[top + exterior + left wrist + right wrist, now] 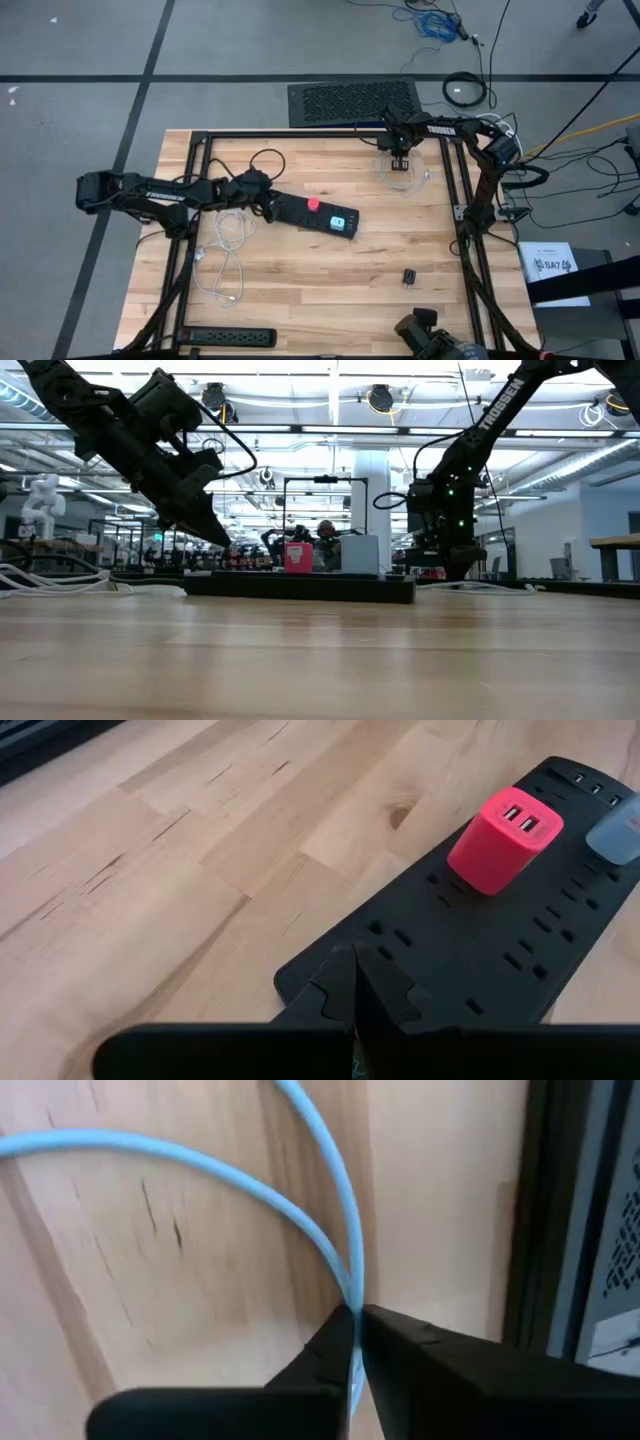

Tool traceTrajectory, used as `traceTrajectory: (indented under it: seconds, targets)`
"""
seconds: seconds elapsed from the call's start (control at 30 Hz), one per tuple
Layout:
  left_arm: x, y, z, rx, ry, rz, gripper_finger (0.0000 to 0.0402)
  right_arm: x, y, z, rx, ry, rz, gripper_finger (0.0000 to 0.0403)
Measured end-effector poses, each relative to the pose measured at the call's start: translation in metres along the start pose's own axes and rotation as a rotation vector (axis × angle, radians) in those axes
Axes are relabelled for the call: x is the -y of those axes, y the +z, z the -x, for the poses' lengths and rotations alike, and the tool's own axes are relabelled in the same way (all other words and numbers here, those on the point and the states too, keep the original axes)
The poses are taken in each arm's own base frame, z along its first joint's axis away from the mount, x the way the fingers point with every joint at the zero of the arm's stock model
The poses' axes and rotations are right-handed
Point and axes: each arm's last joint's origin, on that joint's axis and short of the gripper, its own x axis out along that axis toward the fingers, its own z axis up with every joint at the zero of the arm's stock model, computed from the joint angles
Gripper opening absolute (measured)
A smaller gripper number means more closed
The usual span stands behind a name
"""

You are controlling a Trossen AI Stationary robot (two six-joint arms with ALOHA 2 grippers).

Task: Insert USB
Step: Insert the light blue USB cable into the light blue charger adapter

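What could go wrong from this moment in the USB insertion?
The right gripper pinches the pale cable along its run, no plug in sight, so the loose loops may drag or snag. The left gripper is shut over the power strip's end; pressing there may shift the strip and the red charger, moving its USB ports.

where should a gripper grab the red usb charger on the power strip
Grip the red charger across its two flat side faces, coming straight down from above. It stands upright on the power strip, ports facing up; the grey adapter beside it crowds one side.
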Motion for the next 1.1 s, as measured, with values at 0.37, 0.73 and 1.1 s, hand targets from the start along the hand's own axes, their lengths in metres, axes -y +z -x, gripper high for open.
traceTrajectory:
  seconds: [0.37,0.73,1.1]
  targets:
    - [0.001,0.000,0.000,-0.007,-0.022,0.000,0.0002,0.015,0.025,0.068,0.335,0.115,-0.132,0.0001]
    - [0.001,0.000,0.000,-0.007,-0.023,-0.009,0.0002,-0.032,0.039,0.124,0.721,0.496,-0.078,0.0000]
    - [0.001,0.000,0.000,-0.008,-0.028,-0.033,0.0002,-0.136,0.073,0.107,1.032,0.777,0.299,0.0000]
